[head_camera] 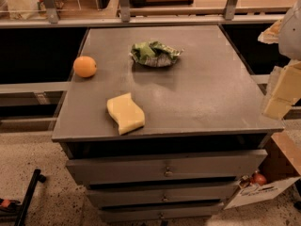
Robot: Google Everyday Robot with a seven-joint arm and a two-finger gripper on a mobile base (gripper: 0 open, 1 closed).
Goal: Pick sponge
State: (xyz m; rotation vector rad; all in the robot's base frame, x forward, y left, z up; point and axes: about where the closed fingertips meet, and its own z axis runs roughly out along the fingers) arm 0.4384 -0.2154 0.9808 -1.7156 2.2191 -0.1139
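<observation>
The sponge (pixel 125 113) lies flat on the grey cabinet top (pixel 207 93), left of centre in the frame, its near corner close to the front edge. The orange (pixel 85 66) sits near the top's left edge, well apart from the sponge. The crumpled green wrapper (pixel 154 53) rests toward the back, near the middle. Open grey surface runs from the sponge to the right edge.

The gripper (pixel 281 92) hangs at the right side of the frame, just beyond the top's right edge, well apart from the sponge and holding nothing. Whether it is open or closed I cannot tell.

Below the top, the drawers (pixel 164 169) are closed. At lower right a cardboard box (pixel 284 166) stands on the floor beside the cabinet, with a round reddish thing (pixel 258 178) in it.
</observation>
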